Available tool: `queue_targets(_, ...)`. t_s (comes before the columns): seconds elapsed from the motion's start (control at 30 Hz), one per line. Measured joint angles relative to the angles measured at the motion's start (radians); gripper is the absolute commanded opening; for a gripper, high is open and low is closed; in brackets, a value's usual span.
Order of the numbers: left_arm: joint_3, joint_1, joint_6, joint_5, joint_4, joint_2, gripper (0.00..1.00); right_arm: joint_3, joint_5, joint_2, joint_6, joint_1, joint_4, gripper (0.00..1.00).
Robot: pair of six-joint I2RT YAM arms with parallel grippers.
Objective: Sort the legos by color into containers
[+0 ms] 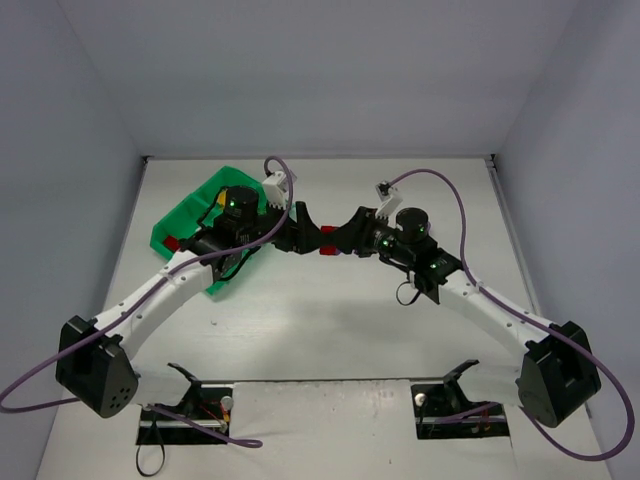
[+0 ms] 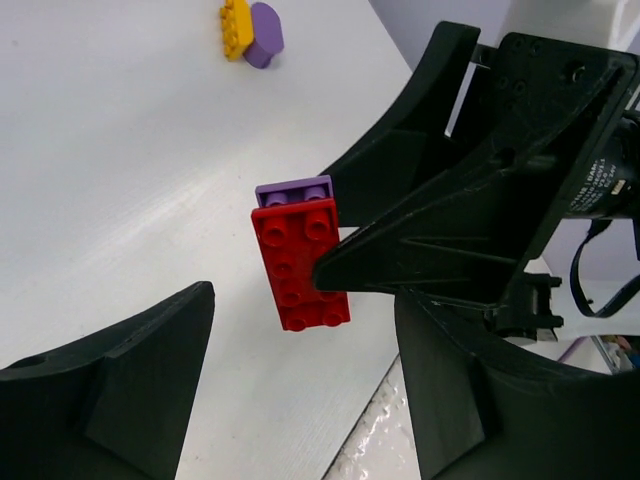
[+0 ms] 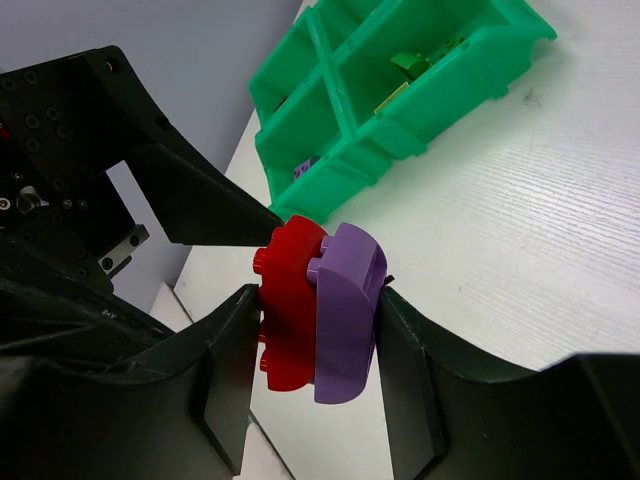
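Our right fingers (image 3: 225, 375) clamp the joined red brick (image 3: 288, 300) and purple brick (image 3: 345, 310). Our left fingers (image 2: 130, 390), spread wide, face the red one's free end, its length running between them.

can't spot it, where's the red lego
The red lego is clamped in the right gripper, joined to a purple brick, mid-table in the top view, just right of the open left gripper.

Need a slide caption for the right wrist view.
Right gripper clamps joined red brick and purple brick; left gripper close alongside, green tray behind.
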Motion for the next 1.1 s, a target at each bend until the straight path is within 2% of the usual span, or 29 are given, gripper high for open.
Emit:
queue_targets(0.27, 0.000, -0.023, -0.002, -0.068, 0.001, -0.012, 0.66, 0.000, 0.002, -0.003, 0.033, 0.000, 0.003, 0.00)
queue_targets(0.5, -0.011, -0.061, -0.002, -0.073, 0.031, -0.013, 0.66, 0.000, 0.020, -0.003, 0.052, 0.000, -0.008, 0.00)
queue_targets(1.1, -0.046, -0.067, 0.029, -0.090, 0.041, -0.023, 0.65, 0.020, 0.030, -0.003, 0.084, -0.002, -0.013, 0.00)
